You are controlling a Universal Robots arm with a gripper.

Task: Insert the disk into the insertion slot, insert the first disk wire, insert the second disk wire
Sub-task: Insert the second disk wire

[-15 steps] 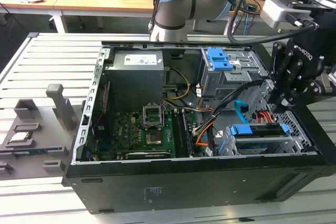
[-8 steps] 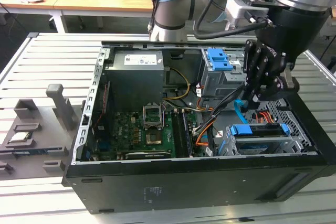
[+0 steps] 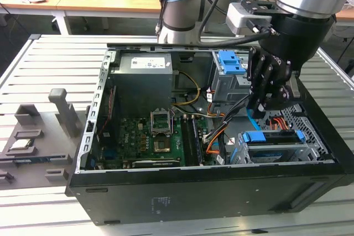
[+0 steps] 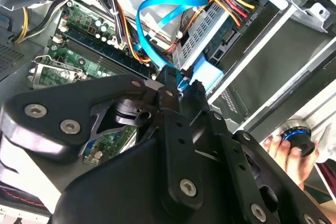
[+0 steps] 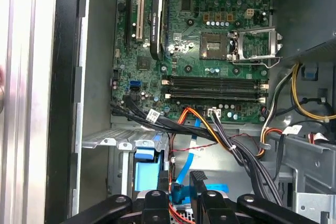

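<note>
**Clerk:** Exterior view, item by item?

**Arm:** My gripper (image 3: 269, 99) hangs just above the disk (image 3: 275, 140), a silver drive in a bright blue plastic bracket, already seated in the insertion slot (image 3: 310, 153), a low cage of perforated sheet metal. The first disk wire (image 3: 281, 122), thin red and orange strands, lies between my fingers and the disk. The taller grey cage (image 3: 228, 78) stands behind the disk.

**Clerk:** Second wrist view?

**Arm:** My matte black fingers (image 4: 169, 90) are pinched together on the plug end of the second disk wire (image 4: 157, 19), a flat, glossy light-blue ribbon looping away from the disk's edge (image 4: 210, 74). A person's hand (image 4: 286, 153) rests on a knob outside the case.

**Clerk:** First wrist view?

**Arm:** The green motherboard (image 5: 210, 51) lies beyond the disk; thick black cables (image 5: 231, 145) cross between them.

**Clerk:** Risks?

**Arm:** In my judgement, a tilted plug could jam at the disk's connector, the thin ribbon could kink, and my fingers might snag the red strands crowding the disk.
</note>
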